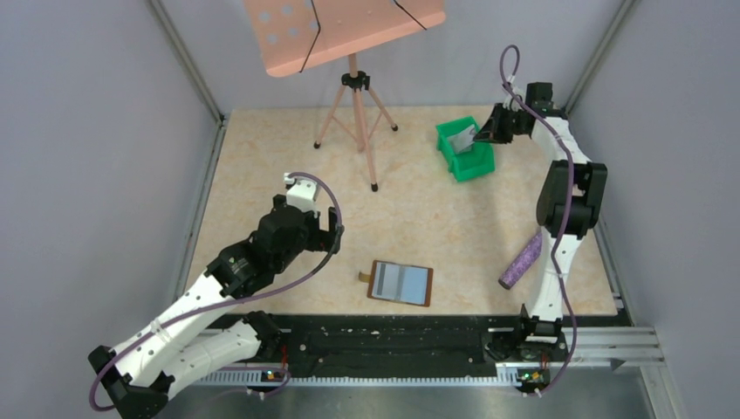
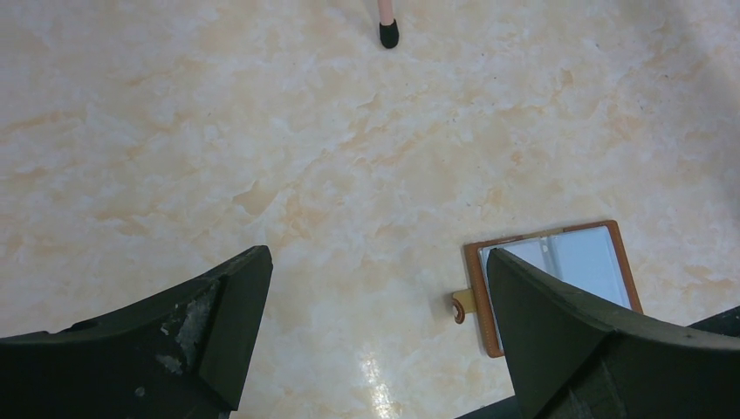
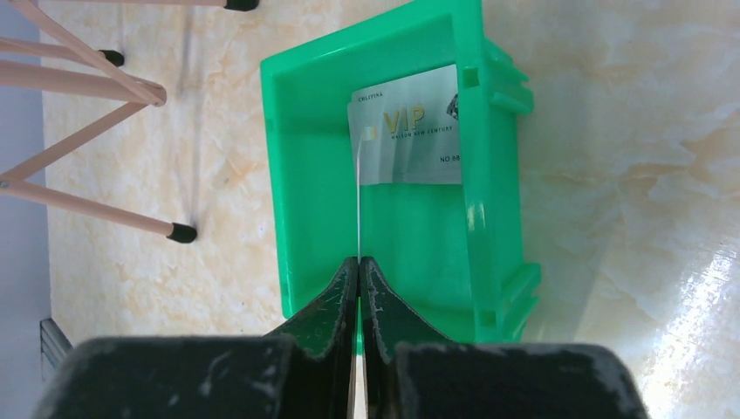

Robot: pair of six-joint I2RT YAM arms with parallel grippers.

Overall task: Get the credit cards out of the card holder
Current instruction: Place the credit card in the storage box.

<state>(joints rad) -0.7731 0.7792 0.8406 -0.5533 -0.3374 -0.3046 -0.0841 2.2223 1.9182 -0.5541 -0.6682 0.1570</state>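
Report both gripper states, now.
Left gripper: open, holding nothing.
Right gripper: shut on a credit card, edge-on above the green bin.

I see the holder (image 1: 400, 283) lying open and flat by the near edge of the worktop (image 1: 262, 175), about mid-width. It has a brown rim around two blue-grey panels, with its tab (image 1: 361, 278) pointing left. A silvery card (image 3: 406, 131) marked VIP rests inside the green bin (image 3: 297, 175), by the far edge, right of the middle. A second card (image 3: 358, 201) stands edge-on over the bin, pinched in the right end effector (image 3: 359, 262).
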